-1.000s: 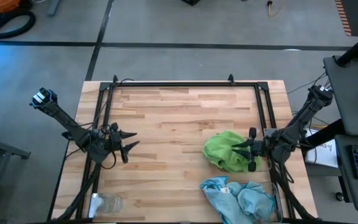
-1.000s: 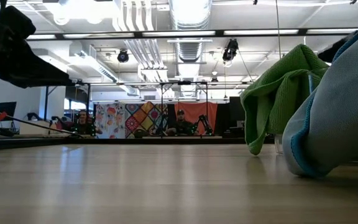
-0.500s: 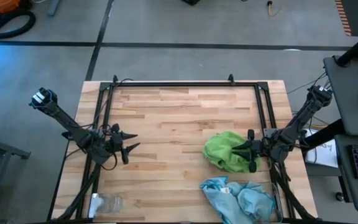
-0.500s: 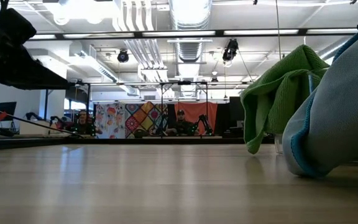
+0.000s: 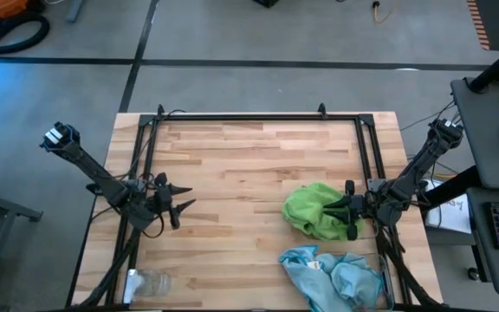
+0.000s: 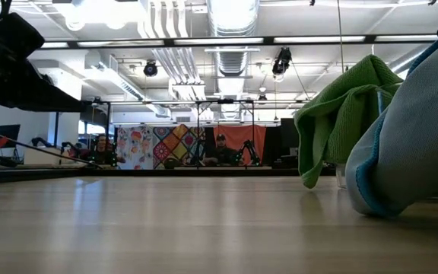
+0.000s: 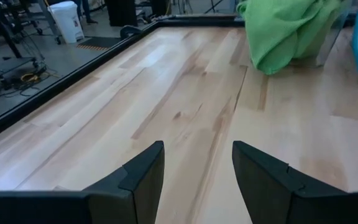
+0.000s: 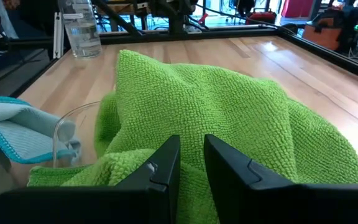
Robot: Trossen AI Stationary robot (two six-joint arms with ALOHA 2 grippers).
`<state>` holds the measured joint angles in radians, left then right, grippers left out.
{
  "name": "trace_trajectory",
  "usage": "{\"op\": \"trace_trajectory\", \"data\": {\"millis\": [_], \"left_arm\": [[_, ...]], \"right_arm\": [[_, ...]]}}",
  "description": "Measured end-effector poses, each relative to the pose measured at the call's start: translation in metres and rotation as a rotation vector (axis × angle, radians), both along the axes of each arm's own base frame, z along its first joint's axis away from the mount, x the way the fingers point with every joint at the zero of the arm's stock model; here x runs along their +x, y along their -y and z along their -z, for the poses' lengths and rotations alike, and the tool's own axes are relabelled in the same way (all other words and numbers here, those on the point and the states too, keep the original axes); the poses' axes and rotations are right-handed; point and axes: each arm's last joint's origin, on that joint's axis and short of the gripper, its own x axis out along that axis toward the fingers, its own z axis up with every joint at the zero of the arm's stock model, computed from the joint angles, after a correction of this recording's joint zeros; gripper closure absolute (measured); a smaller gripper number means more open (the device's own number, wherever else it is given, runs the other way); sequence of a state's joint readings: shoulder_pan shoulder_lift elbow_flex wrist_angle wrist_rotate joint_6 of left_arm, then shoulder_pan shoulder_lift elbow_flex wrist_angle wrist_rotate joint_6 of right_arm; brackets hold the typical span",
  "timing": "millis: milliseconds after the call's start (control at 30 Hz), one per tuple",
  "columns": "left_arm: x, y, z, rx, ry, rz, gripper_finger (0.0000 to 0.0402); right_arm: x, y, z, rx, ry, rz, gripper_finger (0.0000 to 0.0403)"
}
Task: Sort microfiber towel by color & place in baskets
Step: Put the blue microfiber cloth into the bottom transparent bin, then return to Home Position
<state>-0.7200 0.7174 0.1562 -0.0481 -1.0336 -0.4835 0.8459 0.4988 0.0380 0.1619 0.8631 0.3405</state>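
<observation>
A heap of lime green towels fills a clear bin whose rim shows in the right wrist view, on the table's right half. Pale blue towels are heaped in a second clear bin at the near right corner. My right gripper reaches over the green heap's right side, its fingers close together with green cloth between them. My left gripper hovers open over bare wood near the left edge, touching nothing. My right gripper pinches a fold of the top green towel between its two fingers, on the heap's right side. It comes roughly level from the table's right. The towel rests on the heap; one layer or several, I cannot tell.
A small clear glass jar stands at the near left corner. A black metal frame runs along the table's far and side edges. Bare wood lies between the two arms. People sit in the room beyond the far edge.
</observation>
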Motion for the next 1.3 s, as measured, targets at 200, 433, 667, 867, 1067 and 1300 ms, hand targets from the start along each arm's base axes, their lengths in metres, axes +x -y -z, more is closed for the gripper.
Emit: {"op": "trace_trajectory", "data": {"millis": [200,433,667,867,1067,1300], "left_arm": [[-0.003,-0.002,-0.009,-0.069,0.056,0.024,0.0228],[-0.008,-0.007,-0.02,-0.144,0.142,0.026,0.0228],[-0.014,-0.011,-0.03,-0.209,0.218,0.027,0.0228],[-0.02,-0.017,-0.027,-0.254,0.271,0.026,0.0228],[-0.026,-0.023,-0.01,-0.315,0.355,0.021,0.0228],[-0.028,-0.025,-0.013,-0.37,0.407,0.02,0.0228]], "right_arm": [[-0.002,0.002,-0.005,0.04,0.036,0.0,0.0335],[-0.006,0.007,-0.017,0.139,0.123,0.0,0.0335],[-0.012,0.013,-0.029,0.241,0.214,0.0,0.0335],[-0.015,0.017,-0.026,0.269,0.238,0.0,0.0335],[-0.018,0.02,-0.024,0.254,0.227,0.004,0.0335],[-0.019,0.021,-0.025,0.272,0.243,0.002,0.0335]]}}
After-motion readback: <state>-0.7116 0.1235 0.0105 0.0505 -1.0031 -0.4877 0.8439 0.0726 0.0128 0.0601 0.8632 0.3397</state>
